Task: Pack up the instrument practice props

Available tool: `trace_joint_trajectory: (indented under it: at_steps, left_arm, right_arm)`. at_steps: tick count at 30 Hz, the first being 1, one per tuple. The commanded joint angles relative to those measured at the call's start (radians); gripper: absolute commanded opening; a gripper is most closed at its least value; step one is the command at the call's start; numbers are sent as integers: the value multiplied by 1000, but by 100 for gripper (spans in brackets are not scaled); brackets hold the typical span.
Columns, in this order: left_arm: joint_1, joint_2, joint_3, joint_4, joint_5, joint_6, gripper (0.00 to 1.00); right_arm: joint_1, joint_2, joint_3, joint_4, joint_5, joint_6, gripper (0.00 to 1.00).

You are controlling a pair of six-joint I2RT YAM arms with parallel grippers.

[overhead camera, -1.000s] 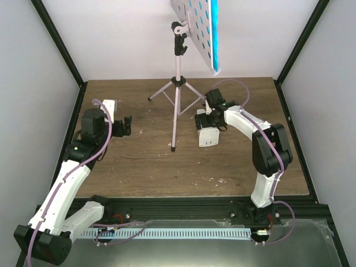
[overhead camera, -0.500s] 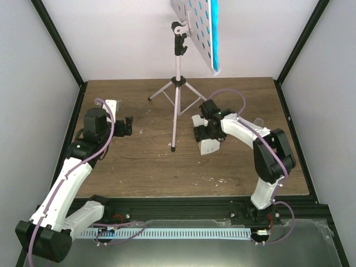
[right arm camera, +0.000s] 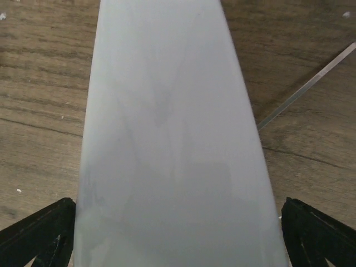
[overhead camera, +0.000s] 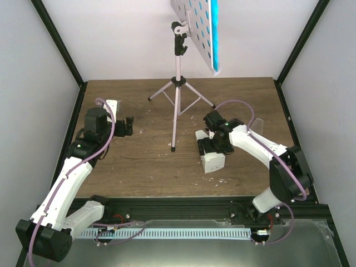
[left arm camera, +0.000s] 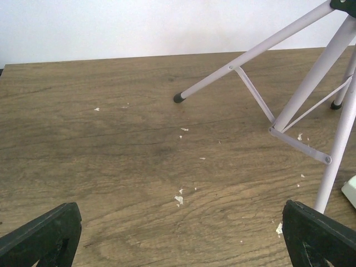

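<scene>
The music stand (overhead camera: 178,67) is the largest prop. It stands upright on its tripod legs at the back middle of the wooden table (overhead camera: 139,161). Expect it to be light, top-heavy and quick to tip. Take hold low on the centre pole, near the hub where the legs meet, not on the thin legs or the perforated desk.

The teal-covered booklet (overhead camera: 214,33) rests on that desk, seen edge-on. It should be light and floppy, and its pages may fan out, so pinch it across the spine edge.

The metronome (overhead camera: 214,161) sits at front right, just beyond the stand's near leg. It looks rigid and smooth with tapering sides, so a grip may ride upward; stay near the broad base. Your right gripper (overhead camera: 213,151) has its jaws spread to their widest around it, and in the wrist view the white body (right arm camera: 172,139) fills the whole gap, but it is not held.

Your left gripper (overhead camera: 127,125) hovers at the left with its jaws wide and nothing between them.

No box, case or bag shows in any view.
</scene>
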Motion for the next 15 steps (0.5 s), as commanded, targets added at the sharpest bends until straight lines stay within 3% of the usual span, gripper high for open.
trace_joint_trajectory:
  at_steps: [1,6,15]
  left_arm:
    - [4,4,-10,17,13,-9,100]
    - [4,11,-9,16,15,-11,100]
    - [3,2,-12,17,8,-12,100]
  right_arm:
    - [4,4,102,-61,86,-4,100]
    - [4,61,232,-86,146,-63,100]
    - [-44,326,368,-26,61,-160,100]
